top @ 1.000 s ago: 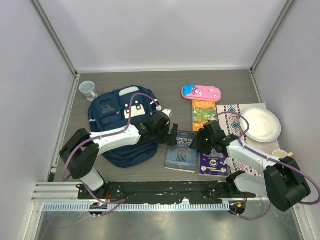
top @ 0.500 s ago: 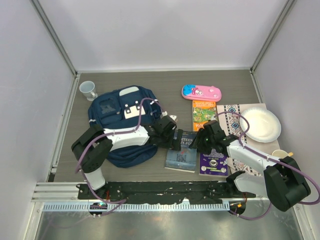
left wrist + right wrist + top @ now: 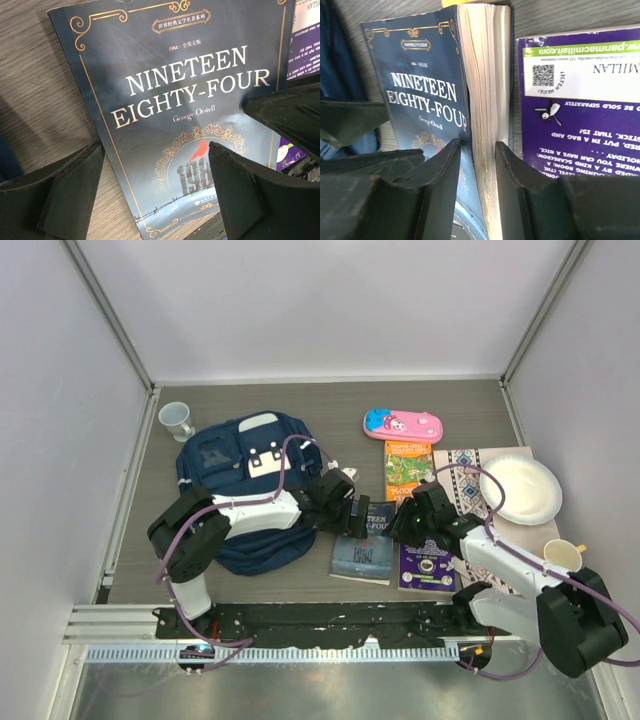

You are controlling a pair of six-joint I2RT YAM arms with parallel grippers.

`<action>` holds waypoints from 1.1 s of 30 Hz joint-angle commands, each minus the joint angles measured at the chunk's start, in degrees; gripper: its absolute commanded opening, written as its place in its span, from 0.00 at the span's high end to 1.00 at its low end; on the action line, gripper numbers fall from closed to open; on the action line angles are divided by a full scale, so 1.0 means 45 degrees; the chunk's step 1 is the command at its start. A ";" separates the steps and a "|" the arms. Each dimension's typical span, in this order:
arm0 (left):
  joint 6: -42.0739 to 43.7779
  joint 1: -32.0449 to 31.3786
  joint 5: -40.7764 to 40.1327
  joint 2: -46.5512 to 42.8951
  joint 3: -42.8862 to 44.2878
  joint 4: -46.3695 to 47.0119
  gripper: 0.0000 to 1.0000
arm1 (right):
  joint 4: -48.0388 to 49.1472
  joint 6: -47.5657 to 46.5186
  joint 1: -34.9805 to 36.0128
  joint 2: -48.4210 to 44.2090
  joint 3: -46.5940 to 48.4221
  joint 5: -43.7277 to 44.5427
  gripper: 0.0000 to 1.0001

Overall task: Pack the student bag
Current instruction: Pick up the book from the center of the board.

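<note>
The book titled "NINETEEN EIGHTY-FOUR", "George Orwell", is seen at six o'clock on the counter. Its page edge is pinched by the right tool, and its cover is straddled by the released, wide-spread left tool. At its three o'clock a purple book marked "panmacmillan.com" is laid. The student bag is found at ten o'clock on the counter.

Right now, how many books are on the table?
3. Nineteen Eighty-Four at front centre; a purple paperback just right of it; a green-and-orange book behind them, near the pink pencil case. Any inside the student bag would be hidden.
</note>
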 commanded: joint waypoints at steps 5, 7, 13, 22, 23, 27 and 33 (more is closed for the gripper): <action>-0.0104 -0.0105 0.0776 0.0079 -0.0160 0.0921 0.12 | 0.1658 0.0119 0.0083 -0.0623 0.0087 -0.0986 0.60; -0.0104 -0.0105 0.0795 0.0079 -0.0121 0.0921 0.12 | 0.1463 0.0119 0.0083 -0.0176 0.0106 -0.0928 0.60; -0.0065 -0.0105 0.0678 -0.0097 -0.0180 0.0902 0.12 | 0.1325 0.0002 0.0083 0.0335 0.0048 -0.0654 0.83; 0.0423 -0.0105 -0.0453 -0.1384 -0.0025 0.0336 0.11 | 0.0936 -0.0272 0.0064 -0.0484 0.0575 0.0204 0.99; 0.0520 -0.0085 -0.0667 -0.1580 0.0054 0.0200 0.10 | 0.0916 -0.0272 0.0063 -0.0621 0.0691 0.0244 0.99; 0.1300 -0.0066 -0.2092 -0.2653 0.0484 -0.0814 0.05 | 0.1051 -0.0272 0.0005 -0.1129 0.0926 0.0069 0.99; 0.1537 0.0810 -0.2897 -0.4217 0.0231 -0.0993 0.00 | 0.1734 -0.0252 -0.0151 -0.1852 0.0946 -0.0478 0.99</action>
